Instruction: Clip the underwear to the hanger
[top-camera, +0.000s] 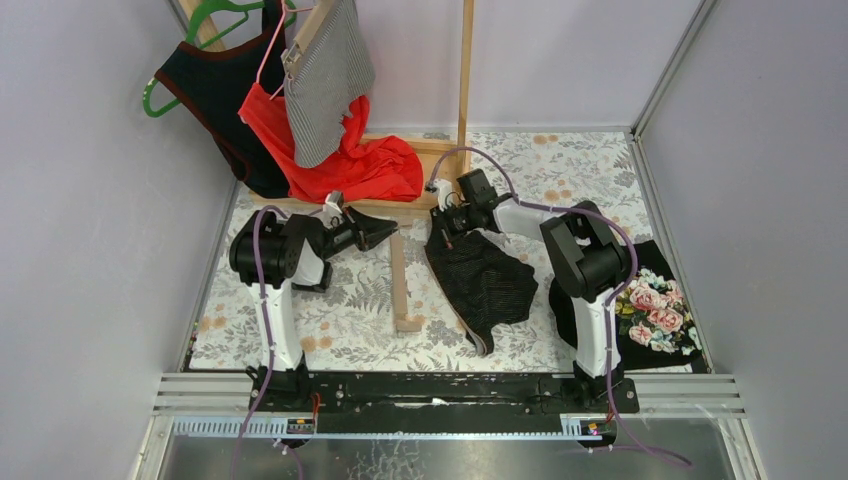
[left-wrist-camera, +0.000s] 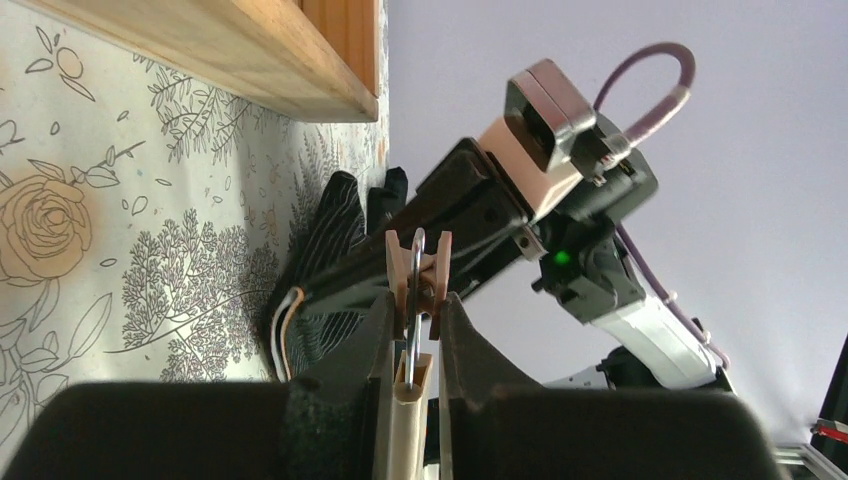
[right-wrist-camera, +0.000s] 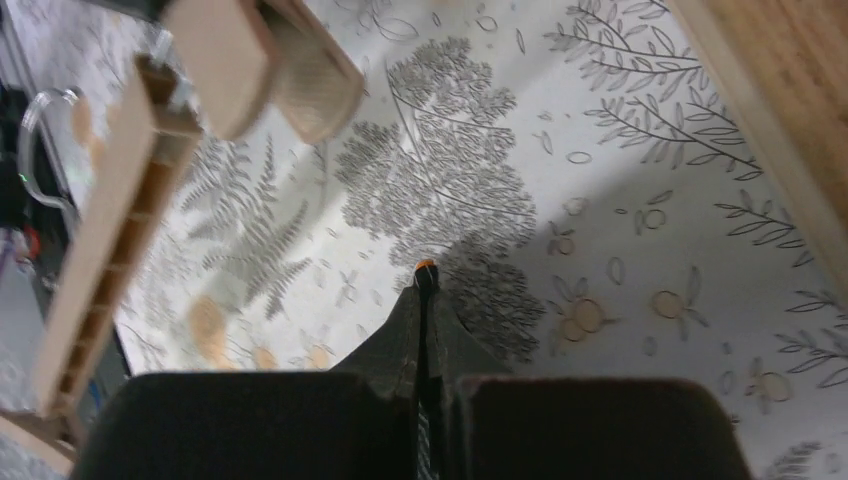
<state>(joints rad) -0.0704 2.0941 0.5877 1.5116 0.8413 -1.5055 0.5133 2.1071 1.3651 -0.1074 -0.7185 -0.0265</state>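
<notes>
- Top view: left gripper (top-camera: 385, 232) sits at the far end of the hanger (top-camera: 400, 285), which is held up above the tabletop (top-camera: 330, 330). Right gripper (top-camera: 447, 218) is close beside it, with the underwear (top-camera: 490, 285) draped back under its arm.
- Left wrist: gripper pressed together on the hanger's clip (left-wrist-camera: 420, 262). Can't tell if the clip mouth is open. Underwear lies just beyond the gripper, apart from the clip.
- Right wrist: gripper pinching a fold of the underwear. Hanger is up and left of it, not touching.
- Progress: both pieces are gripped, nothing clipped yet. Remaining, as I judge it: feed the fabric edge into the clip, then release.
</notes>
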